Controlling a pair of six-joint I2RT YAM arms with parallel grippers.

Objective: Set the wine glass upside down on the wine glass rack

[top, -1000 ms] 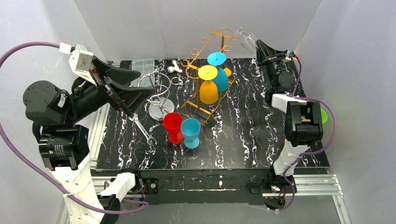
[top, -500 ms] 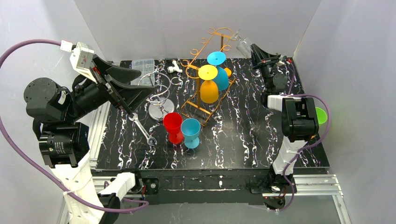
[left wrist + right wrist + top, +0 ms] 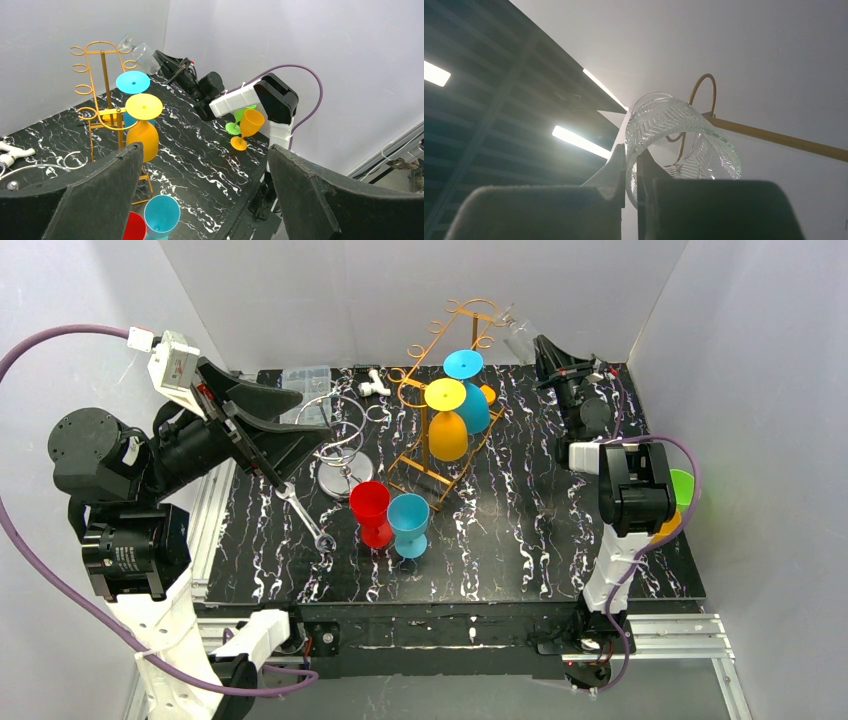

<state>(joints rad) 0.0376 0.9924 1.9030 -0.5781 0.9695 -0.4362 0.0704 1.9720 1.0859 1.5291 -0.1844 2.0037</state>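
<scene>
The wine glass (image 3: pixel 515 332) is clear cut glass, lying tilted in the air beside the top loops of the orange wire wine glass rack (image 3: pixel 420 380). My right gripper (image 3: pixel 540 348) is shut on its rim. In the right wrist view the fingers (image 3: pixel 616 170) pinch the glass wall (image 3: pixel 674 130), and a rack loop (image 3: pixel 704 82) shows just beyond. A yellow glass (image 3: pixel 446 425) and a blue glass (image 3: pixel 470 390) hang upside down on the rack. My left gripper (image 3: pixel 312 417) is open and empty, raised at the table's left side. Its wrist view also shows the clear glass (image 3: pixel 142 55).
A red cup (image 3: pixel 370 508) and a teal cup (image 3: pixel 408 520) stand upright in front of the rack. A wrench (image 3: pixel 305 518), a silver spiral stand (image 3: pixel 345 455) and a clear box (image 3: pixel 305 380) lie left. Green (image 3: pixel 240 117) and orange (image 3: pixel 248 127) glasses stand by the right arm.
The right arm has shifted left, bringing the clear glass closer to the rack's top loops. The left arm has barely moved.
</scene>
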